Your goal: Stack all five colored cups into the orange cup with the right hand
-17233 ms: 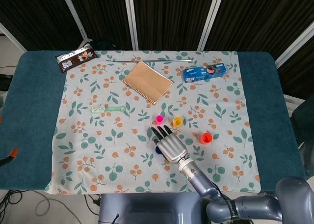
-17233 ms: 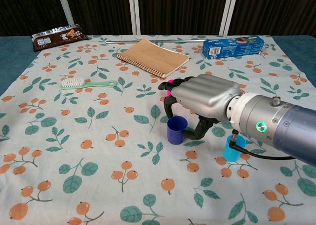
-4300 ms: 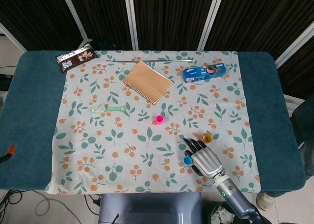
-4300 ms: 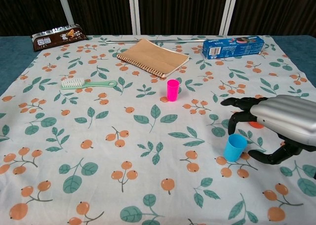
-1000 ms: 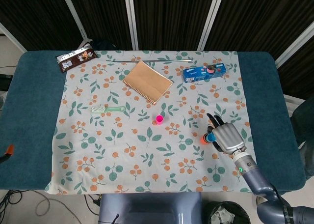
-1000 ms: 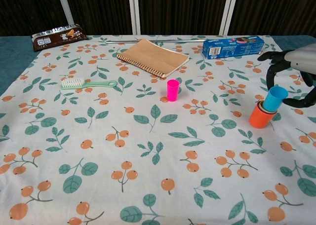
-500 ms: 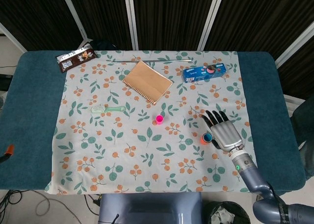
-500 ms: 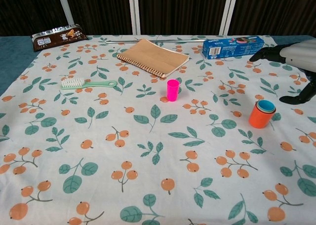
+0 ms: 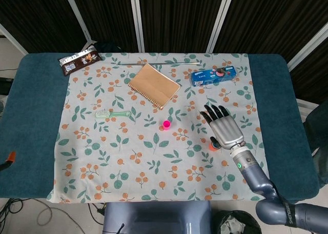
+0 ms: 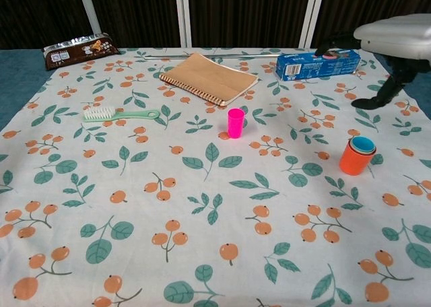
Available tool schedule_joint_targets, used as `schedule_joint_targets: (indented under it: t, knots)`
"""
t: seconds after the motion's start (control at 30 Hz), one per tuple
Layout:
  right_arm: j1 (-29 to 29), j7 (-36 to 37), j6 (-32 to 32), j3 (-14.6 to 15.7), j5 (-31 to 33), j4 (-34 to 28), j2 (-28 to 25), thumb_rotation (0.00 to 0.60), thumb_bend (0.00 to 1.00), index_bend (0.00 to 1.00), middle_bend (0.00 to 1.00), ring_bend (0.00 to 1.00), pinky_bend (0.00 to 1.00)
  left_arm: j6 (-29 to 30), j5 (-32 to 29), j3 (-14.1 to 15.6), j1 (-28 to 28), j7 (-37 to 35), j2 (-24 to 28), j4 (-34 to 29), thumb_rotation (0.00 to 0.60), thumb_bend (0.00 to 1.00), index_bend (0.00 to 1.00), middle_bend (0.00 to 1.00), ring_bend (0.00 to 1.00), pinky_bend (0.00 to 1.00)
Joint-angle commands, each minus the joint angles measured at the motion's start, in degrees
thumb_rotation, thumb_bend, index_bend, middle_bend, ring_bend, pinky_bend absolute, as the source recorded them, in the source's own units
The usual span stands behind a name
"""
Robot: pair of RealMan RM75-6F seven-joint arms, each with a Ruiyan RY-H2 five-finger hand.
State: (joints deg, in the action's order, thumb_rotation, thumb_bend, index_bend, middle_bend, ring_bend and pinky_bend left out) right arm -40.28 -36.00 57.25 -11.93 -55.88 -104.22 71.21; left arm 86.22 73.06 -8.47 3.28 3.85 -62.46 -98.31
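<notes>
One cup remains apart from the stack: from the head view, the pink cup (image 9: 166, 124) stands alone on the leaf-and-berry tablecloth (image 9: 102, 157), well apart from the orange cup (image 9: 212, 144), which peeks out just beside the right hand (image 9: 224, 127). That hand hovers with its fingers spread and nothing in its grasp; of the left hand only an orange-tipped finger shows, at the left edge. Further back lie a brown notebook (image 9: 154, 85), a green brush (image 9: 111, 113), a blue box (image 9: 213, 76) and a dark snack packet (image 9: 78, 60) (the printing on both is too small to read here). In the chest view the orange cup (image 10: 355, 157) shows a light blue cup (image 10: 363, 144) nested at its rim, the pink cup (image 10: 235, 123) stands upright near the middle, and the right hand (image 10: 397, 38) hangs high at the upper right edge, holding nothing. My worry is the reach across: a light, narrow cup could tip or skid if the fingers close off-centre, and a low sweep of the wrist could knock the stack. The box (image 10: 317, 64) carries white lettering I cannot make out.
</notes>
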Motion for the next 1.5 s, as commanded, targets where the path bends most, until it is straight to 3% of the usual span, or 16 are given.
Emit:
schedule_joint_targets:
  t: [0.03,0.33,0.6,0.9,1.5]
  knots:
    - [-5.36,-4.3,-1.8,-3.01,6.71,0.43,2.8,0.6,0.39,0.15,0.0,0.03,0.09,-0.18,-0.16,-0.04,0.05,-0.06,0.02,0.05,0.6,0.27,0.1,0.0,0.0,0.3]
    - [-15.72,-12.94,-0.97,-5.2,19.32,5.64,11.91,0.6,0.39,0.2,0.0,0.03,0.09,-0.57,-0.23,-0.11,0.16,-0.76,0.18,-0.03,0.6,0.27,0.1,0.0,0.0,0.3]
    - [-20.52,-14.03,-0.99,-5.17,25.67,11.97,18.04,0.6,0.39,0.25,0.0,0.04,0.09,-0.68,-0.65,-0.3,0.07,-1.48,0.4,-0.41,0.6,0.27,0.1,0.0,0.0,0.3]
    - [-22.54,-12.28,-2.18,-3.97,27.35,19.26,22.87,0.6,0.39,0.3,0.0,0.05,0.09,-0.85,-1.02,-0.55,0.14,-1.88,0.49,-0.57,0.6,0.27,0.1,0.0,0.0,0.3]
    - [-23.74,-9.55,-1.95,-2.42,24.11,25.53,27.36,0.6,0.39,0.35,0.0,0.08,0.11,-0.85,-1.64,-0.9,0.28,-1.67,0.51,-0.69,0.6,0.27,0.1,0.0,0.0,0.31]
